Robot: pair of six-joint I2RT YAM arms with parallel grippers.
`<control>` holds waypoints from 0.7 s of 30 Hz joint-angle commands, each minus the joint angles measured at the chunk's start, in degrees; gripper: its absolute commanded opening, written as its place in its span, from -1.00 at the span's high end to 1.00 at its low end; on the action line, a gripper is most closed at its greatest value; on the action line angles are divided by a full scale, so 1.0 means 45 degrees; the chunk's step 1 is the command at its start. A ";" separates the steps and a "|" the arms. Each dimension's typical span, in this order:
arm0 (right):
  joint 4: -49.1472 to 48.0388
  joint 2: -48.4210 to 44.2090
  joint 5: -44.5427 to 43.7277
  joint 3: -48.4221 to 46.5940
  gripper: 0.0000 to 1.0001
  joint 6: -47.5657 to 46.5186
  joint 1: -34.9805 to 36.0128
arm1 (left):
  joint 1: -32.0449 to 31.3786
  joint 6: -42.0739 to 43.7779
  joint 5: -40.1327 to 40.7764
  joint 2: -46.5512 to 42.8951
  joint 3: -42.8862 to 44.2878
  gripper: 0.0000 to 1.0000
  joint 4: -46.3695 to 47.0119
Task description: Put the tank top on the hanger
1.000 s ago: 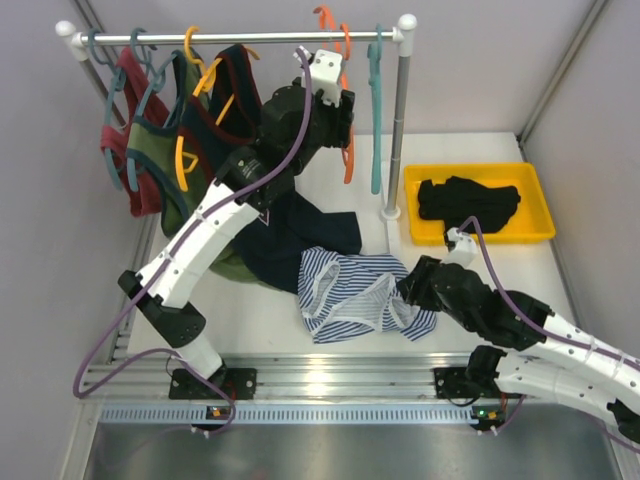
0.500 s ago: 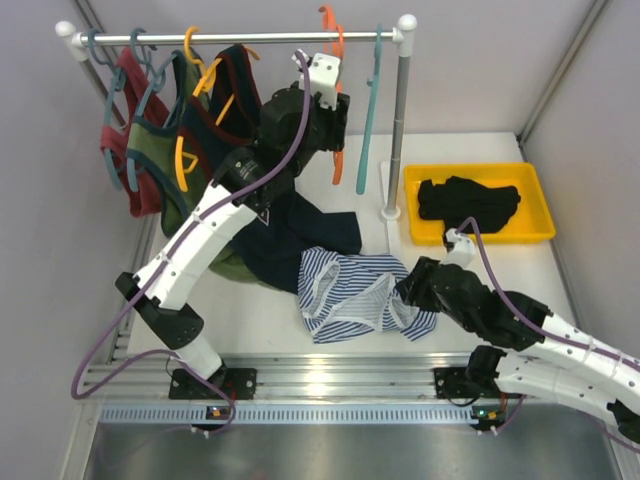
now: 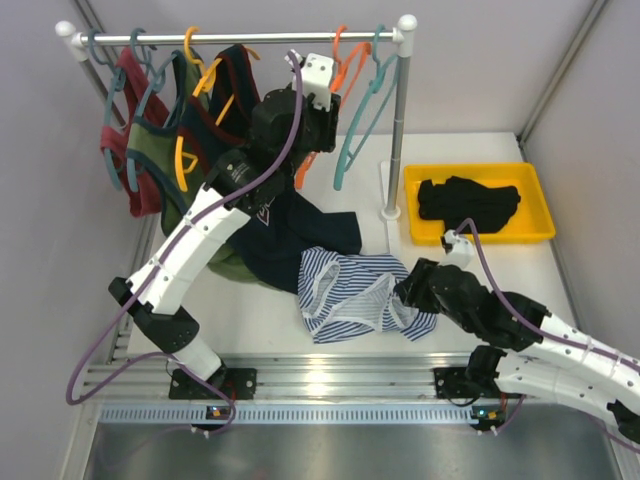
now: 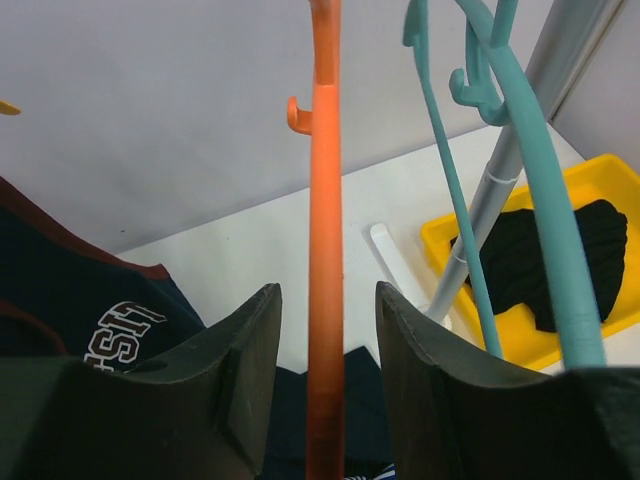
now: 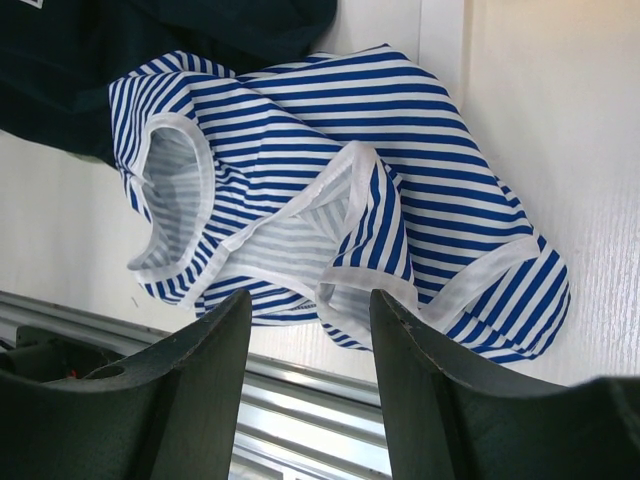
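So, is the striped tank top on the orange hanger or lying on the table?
On the table: the tank top lies crumpled there, and the hanger carries nothing.

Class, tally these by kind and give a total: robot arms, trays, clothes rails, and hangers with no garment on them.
White-and-black robot arms: 2, left arm, right arm
Yellow plastic tray: 1
Silver clothes rail: 1
Bare hangers: 2, thin orange plastic hanger, teal plastic hanger
Total: 6
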State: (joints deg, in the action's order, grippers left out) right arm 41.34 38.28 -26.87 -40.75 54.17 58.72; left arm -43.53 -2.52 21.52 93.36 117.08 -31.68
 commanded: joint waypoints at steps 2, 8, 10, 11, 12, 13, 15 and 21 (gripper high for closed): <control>-0.0262 -0.0265 -0.0044 0.0052 -0.02 0.0130 -0.0041 | 0.0025 0.0444 0.0043 -0.0474 -0.0060 0.17 -0.0127; -0.0222 -0.0363 -0.0063 0.0111 -0.02 0.0169 -0.0041 | 0.0044 0.0773 0.0276 -0.0454 -0.0021 0.28 -0.0147; -0.0203 -0.0363 -0.0044 0.0130 -0.02 0.0169 -0.0041 | 0.0064 0.0873 0.0374 -0.0454 0.0018 0.29 -0.0147; -0.0203 -0.0382 -0.0063 0.0130 -0.02 0.0169 -0.0041 | 0.0044 0.0912 0.0432 -0.0435 0.0018 0.29 -0.0147; -0.0203 -0.0402 -0.0063 0.0130 -0.02 0.0149 -0.0041 | 0.0044 0.1009 0.0530 -0.0396 0.0037 0.29 -0.0147; -0.0203 -0.0402 -0.0063 0.0130 -0.02 0.0149 -0.0041 | 0.0063 0.1049 0.0569 -0.0415 0.0038 0.29 -0.0108; -0.0203 -0.0382 -0.0064 0.0111 -0.02 0.0149 -0.0041 | 0.0064 0.1166 0.0705 -0.0396 0.0038 0.30 -0.0089; -0.0183 -0.0363 -0.0083 0.0111 -0.02 0.0130 -0.0060 | 0.0044 0.1400 0.0707 -0.0357 0.0057 0.77 0.0087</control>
State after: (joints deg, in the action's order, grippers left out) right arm 41.50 37.12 -26.87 -40.05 54.24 58.72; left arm -43.53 1.91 23.64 93.36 116.97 -31.77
